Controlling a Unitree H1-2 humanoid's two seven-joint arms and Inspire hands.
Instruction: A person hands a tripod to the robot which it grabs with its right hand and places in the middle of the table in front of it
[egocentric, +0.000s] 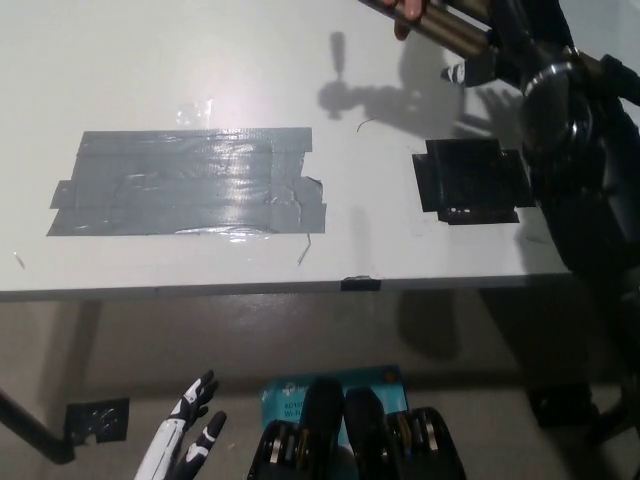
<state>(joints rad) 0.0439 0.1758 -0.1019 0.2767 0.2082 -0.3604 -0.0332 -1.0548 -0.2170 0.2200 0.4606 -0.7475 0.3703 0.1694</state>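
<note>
Head view, single frame. Item 1: tripod, brass-coloured legs bundled together, lying slantwise in the air at the upper right corner above the far side of the bench; only part of it is inside the frame. Its shadow falls on the bench top just below and to the left. Item 2: person's hand, a couple of fingers only, touching the tripod legs at the top edge. Item 3: right hand, black, raised at the upper right, directly against the right-hand end of the visible tripod legs and overlapping them; cannot tell whether its fingers are wrapped around the legs or merely beside them. Item 4: left hand, white, low at the lower left, below the bench's near edge, fingers spread and holding nothing. Item 5: grey tape patch, broad, flat on the bench left of centre, well apart from the tripod. Item 6: black tape patch, flat on the bench at right, below the tripod and just beside the right arm.
</note>
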